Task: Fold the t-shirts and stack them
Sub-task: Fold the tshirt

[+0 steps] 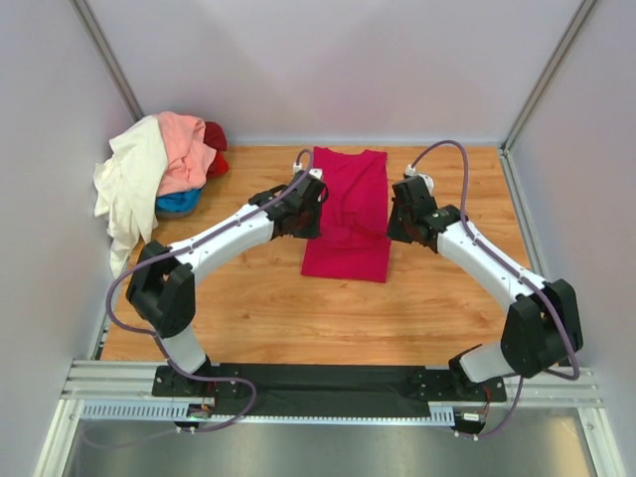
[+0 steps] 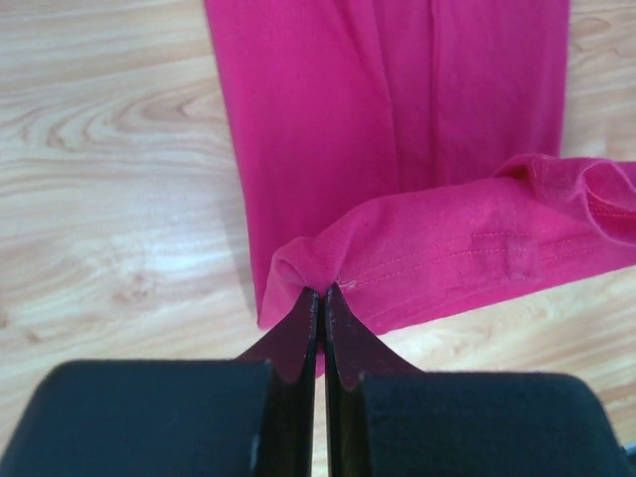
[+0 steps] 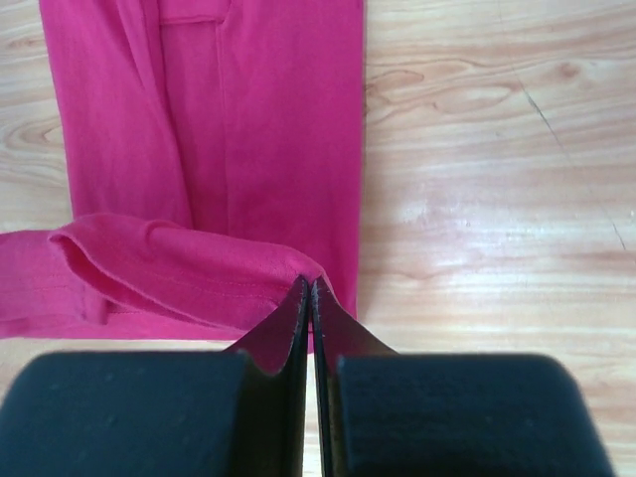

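A magenta-pink t-shirt (image 1: 348,214) lies as a long narrow strip in the middle of the wooden table. My left gripper (image 1: 310,211) is shut on its left hem corner (image 2: 298,273) and my right gripper (image 1: 397,221) is shut on the right hem corner (image 3: 298,268). The hem is lifted and doubled back over the shirt's body, as both wrist views show. A heap of other t-shirts sits at the back left: cream-white (image 1: 129,179), salmon pink (image 1: 184,149), red (image 1: 216,149) and blue (image 1: 177,202).
The wooden table (image 1: 248,308) is bounded by white walls on the left, back and right. The cream shirt hangs over the table's left edge. A black mounting rail (image 1: 318,383) runs along the near edge.
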Robot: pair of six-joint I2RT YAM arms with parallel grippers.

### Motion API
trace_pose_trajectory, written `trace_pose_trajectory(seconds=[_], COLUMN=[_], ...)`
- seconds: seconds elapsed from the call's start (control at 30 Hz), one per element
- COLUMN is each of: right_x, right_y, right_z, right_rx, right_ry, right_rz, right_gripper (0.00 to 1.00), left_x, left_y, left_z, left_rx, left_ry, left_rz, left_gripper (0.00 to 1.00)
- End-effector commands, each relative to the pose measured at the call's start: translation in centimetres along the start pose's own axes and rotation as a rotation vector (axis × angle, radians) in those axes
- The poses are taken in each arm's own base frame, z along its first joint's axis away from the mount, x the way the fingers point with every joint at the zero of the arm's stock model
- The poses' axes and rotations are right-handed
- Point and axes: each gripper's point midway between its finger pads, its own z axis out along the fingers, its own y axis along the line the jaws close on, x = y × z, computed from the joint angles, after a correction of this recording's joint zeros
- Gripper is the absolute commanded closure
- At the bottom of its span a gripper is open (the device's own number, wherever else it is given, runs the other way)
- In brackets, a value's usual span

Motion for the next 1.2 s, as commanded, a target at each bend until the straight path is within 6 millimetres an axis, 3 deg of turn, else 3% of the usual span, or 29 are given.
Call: trace_pose_trajectory(seconds=[0.0, 0.17, 0.2, 0.27, 0.3, 0.33, 0.37, 0.4, 0.43, 0.47, 0.5, 0.53, 0.57, 0.6, 0.7, 0.83, 0.87, 0.9, 0.93, 0.97, 1.0, 1.1, 1.17], right_x=[-2.9, -3.9, -3.4, -4.3, -3.7, -5.5, -5.6, -5.1, -7.1, -7.6, -7.7, -9.3, -9.9, -10.6, -12.6, -11.2, -11.1, -9.4, -9.2, -8.1, -7.4, -5.2, -4.9], right_y=[1.1, 0.9, 0.7, 0.8, 0.3, 0.2, 0.2, -0.5, -0.5, -0.8, -1.3, -1.9, -2.1, -2.1, -2.9, -3.0, -2.0, -1.7, -0.7, 0.5, 1.1, 3.0, 4.3], right_z=[1.0, 3.7, 5.1, 6.3, 8.1, 8.5, 9.3, 11.0, 11.0, 11.5, 12.5, 12.1, 12.0, 11.4, 9.1, 6.6, 6.4, 6.1, 6.0, 5.9, 6.1, 7.3, 7.6], right_rx=[-0.030, -0.025, -0.012, -0.012, 0.007, 0.003, -0.007, 0.008, 0.004, 0.006, 0.028, 0.050, 0.058, 0.059, 0.085, 0.054, -0.009, -0.049, -0.098, -0.160, -0.182, -0.228, -0.248], right_ry=[-0.044, -0.010, 0.020, 0.035, 0.075, 0.056, 0.077, 0.115, 0.105, 0.116, 0.137, 0.119, 0.112, 0.095, 0.021, 0.016, 0.001, 0.030, 0.023, 0.055, 0.077, 0.153, 0.179], right_rz=[-0.016, -0.003, -0.007, -0.004, -0.007, 0.003, 0.002, 0.011, 0.034, 0.041, 0.049, 0.065, 0.071, 0.075, 0.058, 0.048, 0.055, 0.055, 0.048, 0.037, 0.029, -0.005, -0.020], right_gripper=[1.00, 1.00, 1.00, 1.00, 1.00, 1.00, 1.00, 0.97, 0.87, 0.59, 0.54, 0.49, 0.44, 0.35, 0.29, 0.29, 0.31, 0.34, 0.37, 0.39, 0.50, 0.70, 0.75], left_x=[-2.1, -2.4, -2.9, -2.8, -3.9, -4.2, -5.4, -5.4, -6.0, -7.9, -8.2, -8.3, -10.8, -11.6, -13.7, -13.6, -12.0, -12.3, -12.2, -10.2, -10.2, -8.0, -6.3], left_y=[0.0, 1.3, 1.4, 2.3, 2.1, 3.1, 2.8, 3.4, 3.4, 3.7, 4.1, 3.8, 3.7, 3.9, 4.5, 5.3, 5.6, 5.2, 4.9, 5.2, 4.9, 3.8, 3.1], left_z=[1.1, 4.0, 4.3, 5.7, 6.0, 6.4, 7.6, 7.9, 8.4, 9.3, 9.4, 10.0, 9.3, 8.8, 6.2, 3.2, 2.4, 2.3, 1.2, 2.0, 2.3, 3.7, 5.0], left_rx=[0.030, 0.005, 0.004, -0.015, 0.001, -0.015, -0.003, -0.016, 0.002, 0.014, 0.018, 0.055, 0.077, 0.079, 0.061, 0.026, 0.027, 0.047, 0.064, 0.056, 0.071, 0.109, 0.121], left_ry=[0.001, 0.051, 0.050, 0.083, 0.071, 0.095, 0.104, 0.136, 0.150, 0.135, 0.157, 0.177, 0.124, 0.110, 0.048, -0.023, -0.012, -0.051, -0.076, -0.040, -0.061, -0.012, 0.046], left_rz=[0.013, -0.006, -0.010, -0.020, -0.019, -0.032, -0.033, -0.031, -0.037, -0.053, -0.064, -0.071, -0.078, -0.086, -0.099, -0.116, -0.115, -0.114, -0.110, -0.105, -0.099, -0.077, -0.072], left_gripper=[1.00, 1.00, 1.00, 1.00, 0.96, 0.94, 0.92, 0.79, 0.70, 0.61, 0.43, 0.36, 0.31, 0.23, 0.19, 0.22, 0.23, 0.25, 0.26, 0.27, 0.29, 0.32, 0.35])
